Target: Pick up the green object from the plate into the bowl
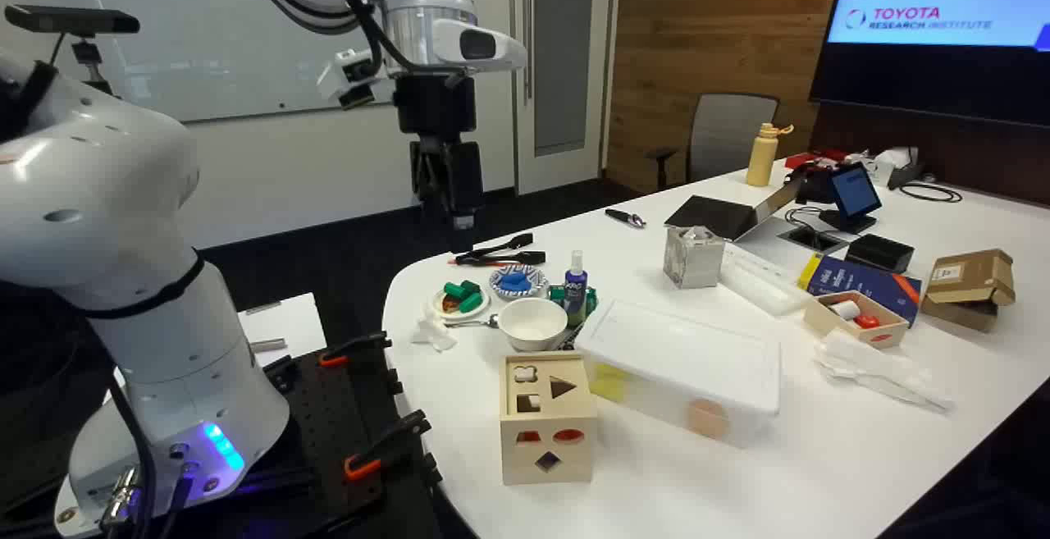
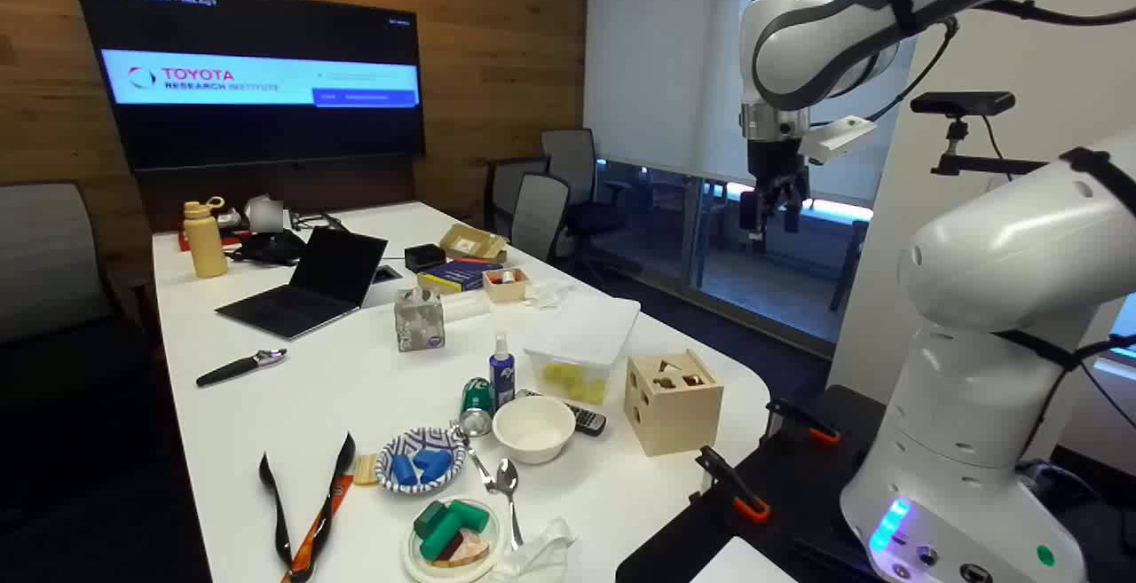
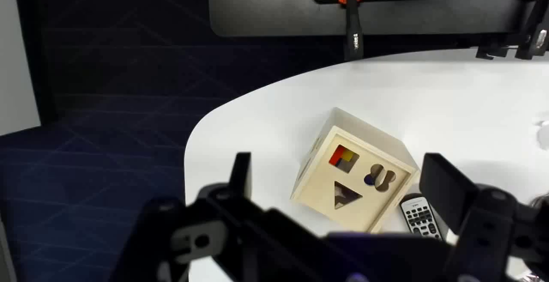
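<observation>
Green blocks (image 2: 448,530), a dark cube and cylinders, lie on the small white plate (image 2: 493,525) beside a brownish-pink item. The green blocks (image 1: 463,297) and plate (image 1: 437,303) also show in an exterior view. The cream-white bowl (image 2: 532,450) stands near the plate and looks empty; it also shows in an exterior view (image 1: 531,334). My gripper (image 1: 447,203) hangs high above the table, apart from everything. In the wrist view the gripper (image 3: 341,179) is open with nothing between its fingers, above the wooden block box. The plate and green blocks are out of the wrist view.
The wooden block box (image 2: 679,405), a lidded plastic box (image 2: 581,343), a spray bottle (image 2: 501,370), a green can (image 2: 477,405) and a remote (image 3: 420,215) surround the bowl. A patterned bowl (image 2: 457,468) with blue blocks, spoons (image 2: 508,481) and tongs (image 2: 333,503) are near the plate.
</observation>
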Robot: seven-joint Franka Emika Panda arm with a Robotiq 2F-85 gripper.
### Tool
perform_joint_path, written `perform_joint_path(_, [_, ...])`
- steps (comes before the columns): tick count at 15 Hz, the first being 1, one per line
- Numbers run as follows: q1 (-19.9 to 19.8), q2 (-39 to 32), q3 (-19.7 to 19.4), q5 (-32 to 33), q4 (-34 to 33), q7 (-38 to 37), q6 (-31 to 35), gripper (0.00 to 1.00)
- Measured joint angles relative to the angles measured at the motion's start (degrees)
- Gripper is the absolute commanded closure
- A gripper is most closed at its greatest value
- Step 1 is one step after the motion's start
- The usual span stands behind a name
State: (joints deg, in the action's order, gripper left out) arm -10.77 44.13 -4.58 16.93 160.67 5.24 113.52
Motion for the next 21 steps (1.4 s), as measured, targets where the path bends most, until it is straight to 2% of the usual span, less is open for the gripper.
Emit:
perform_joint_path(4, [1.01, -0.80, 0.29, -0.50, 0.06, -0.51, 1.03, 0.00])
perform_joint_path(7, [5.56, -5.77, 3.92, -3.70, 0.16, -5.51, 7.71, 0.00])
perform_joint_path(12, [12.93, -20.76, 14.59, -7.65, -0.77, -17.59, 23.18, 0.00])
perform_joint_path(16, [16.68, -33.92, 23.46, -7.52, -3.72, -29.76, 31.21, 0.00])
perform_joint_path(19, [20.25, -43.88, 27.50, -4.92, -6.96, -40.77, 38.09, 0.00])
perform_joint_path(21, [22.08, -50.73, 28.60, 1.38, -9.77, -49.41, 43.63, 0.00])
